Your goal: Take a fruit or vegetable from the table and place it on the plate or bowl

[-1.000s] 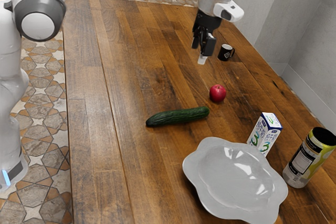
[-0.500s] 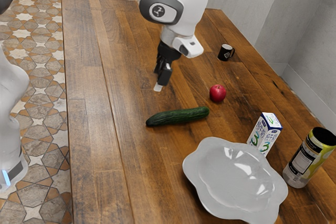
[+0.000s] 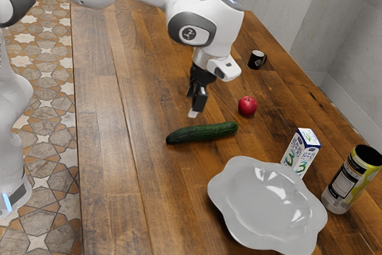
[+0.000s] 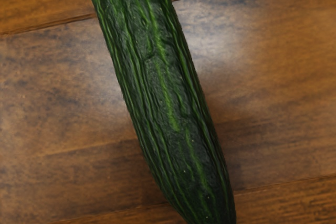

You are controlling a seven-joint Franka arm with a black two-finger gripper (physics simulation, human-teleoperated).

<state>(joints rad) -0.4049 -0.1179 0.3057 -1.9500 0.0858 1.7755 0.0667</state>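
Gripper (image 3: pixel 195 106) hangs above the ridged, dark-green cucumber (image 3: pixel 202 132), glossy round apple (image 3: pixel 247 106) at its 2 o'clock. Claw open or clenched? Can't tell.

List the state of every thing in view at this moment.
gripper, above the cucumber, holding nothing
cucumber, lying flat on the table, ungrasped
apple, resting on the table
plate, empty
carton, upright
bottle, upright
black cup, on the table, pose unclear
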